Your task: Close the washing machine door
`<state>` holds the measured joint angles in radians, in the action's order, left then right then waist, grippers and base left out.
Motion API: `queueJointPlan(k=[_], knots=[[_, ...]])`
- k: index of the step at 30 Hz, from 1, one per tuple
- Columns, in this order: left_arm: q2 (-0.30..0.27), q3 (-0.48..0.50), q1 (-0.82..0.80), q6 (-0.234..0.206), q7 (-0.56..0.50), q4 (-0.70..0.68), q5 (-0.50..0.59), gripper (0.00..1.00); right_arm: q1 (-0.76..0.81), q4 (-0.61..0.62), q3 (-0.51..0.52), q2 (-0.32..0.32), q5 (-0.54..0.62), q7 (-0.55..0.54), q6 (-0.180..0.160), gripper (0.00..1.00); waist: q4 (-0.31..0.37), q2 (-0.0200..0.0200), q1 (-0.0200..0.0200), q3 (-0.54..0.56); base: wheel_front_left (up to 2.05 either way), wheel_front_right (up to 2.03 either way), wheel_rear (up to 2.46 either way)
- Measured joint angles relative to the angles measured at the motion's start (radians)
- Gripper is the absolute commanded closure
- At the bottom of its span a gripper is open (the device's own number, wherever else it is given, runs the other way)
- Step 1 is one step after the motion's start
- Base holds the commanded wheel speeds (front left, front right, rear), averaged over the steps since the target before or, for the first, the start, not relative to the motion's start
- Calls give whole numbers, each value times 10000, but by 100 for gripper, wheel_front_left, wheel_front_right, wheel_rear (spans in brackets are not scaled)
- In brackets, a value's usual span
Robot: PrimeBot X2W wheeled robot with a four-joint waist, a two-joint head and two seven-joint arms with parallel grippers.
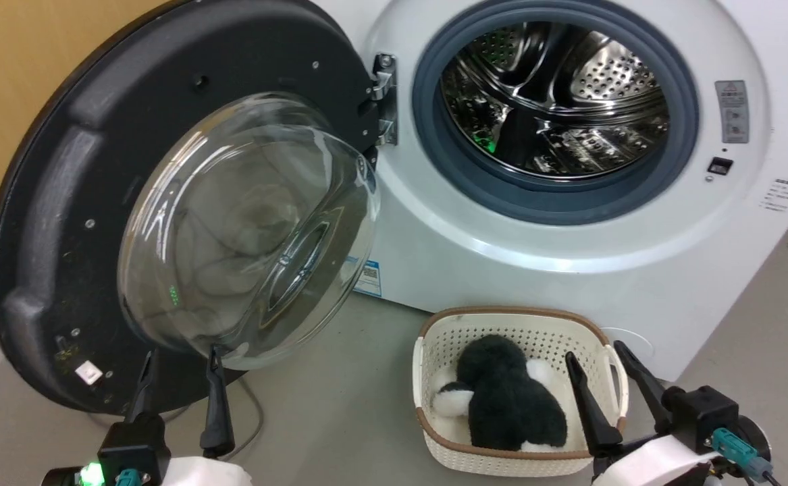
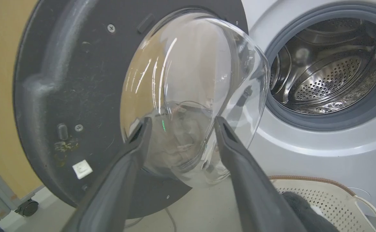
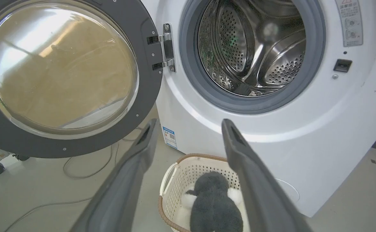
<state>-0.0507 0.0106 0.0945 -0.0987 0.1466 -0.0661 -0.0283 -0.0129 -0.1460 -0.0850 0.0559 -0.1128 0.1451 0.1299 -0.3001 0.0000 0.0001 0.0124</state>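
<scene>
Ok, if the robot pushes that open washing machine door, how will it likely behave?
The washing machine door looks rigid, so it should probably swing as one piece on its metal hinge rather than flex. Its bulging glass bowl looks smooth; the left fingers may slip there.

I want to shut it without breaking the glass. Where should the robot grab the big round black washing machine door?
Take the big round black washing machine door by its black rim on the side farthest from the metal hinge, coming from the left with the open left claw, probably. The bulging clear glass bowl looks smooth and too wide to pinch, and the far edge swings easiest.
</scene>
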Motion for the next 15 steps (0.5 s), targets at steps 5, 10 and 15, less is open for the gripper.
queueJointPlan(k=[5, 10, 15], knots=[[0, 52, 127, -121, 102, -127, -23, 0, -178, -176, -205, 4, -157, 119, 0, 0, -228, 0, 0, -34, 0, 0, 0], [2, 82, 280, -238, 221, -261, -27, 0, -297, -347, -399, 15, -295, 217, 0, 0, -453, 0, 0, -60, 0, 0, 0], [2, 100, 338, -349, 309, -380, -56, 0, -385, -483, -581, 31, -393, 324, 0, 0, -675, 0, 0, -82, 0, 0, 0]])
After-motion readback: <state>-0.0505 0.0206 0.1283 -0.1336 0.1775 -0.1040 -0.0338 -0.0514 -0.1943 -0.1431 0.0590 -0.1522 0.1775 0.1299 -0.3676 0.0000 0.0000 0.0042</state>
